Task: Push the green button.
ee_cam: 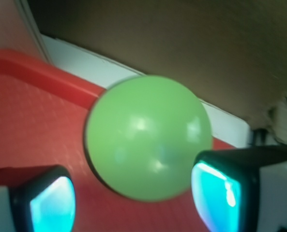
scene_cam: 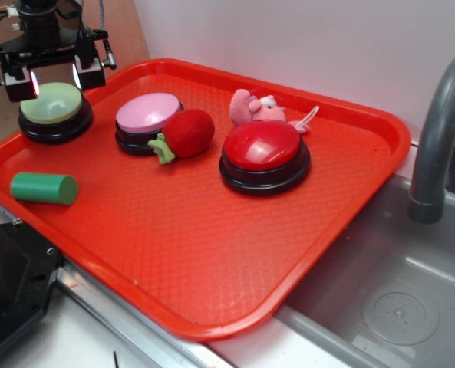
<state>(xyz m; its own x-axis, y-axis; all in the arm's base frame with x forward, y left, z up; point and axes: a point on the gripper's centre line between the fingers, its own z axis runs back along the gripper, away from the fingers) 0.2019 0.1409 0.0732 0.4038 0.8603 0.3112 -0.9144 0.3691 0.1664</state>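
The green button (scene_cam: pixel 52 103) looks like a rigid, smooth plastic dome, so no gripping needed, just press its top centre. The hand (scene_cam: pixel 55 79), fingers spread, hangs right above it.

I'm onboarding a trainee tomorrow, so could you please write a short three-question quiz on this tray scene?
1. True or false: the gripper hangs over the green button.
2. Which button does the red plush strawberry touch? A) the red button B) the pink button C) the green button
3. Fill in: the green cylinder lies on its ____ on the red tray.

Key: 1 true; 2 B; 3 side.
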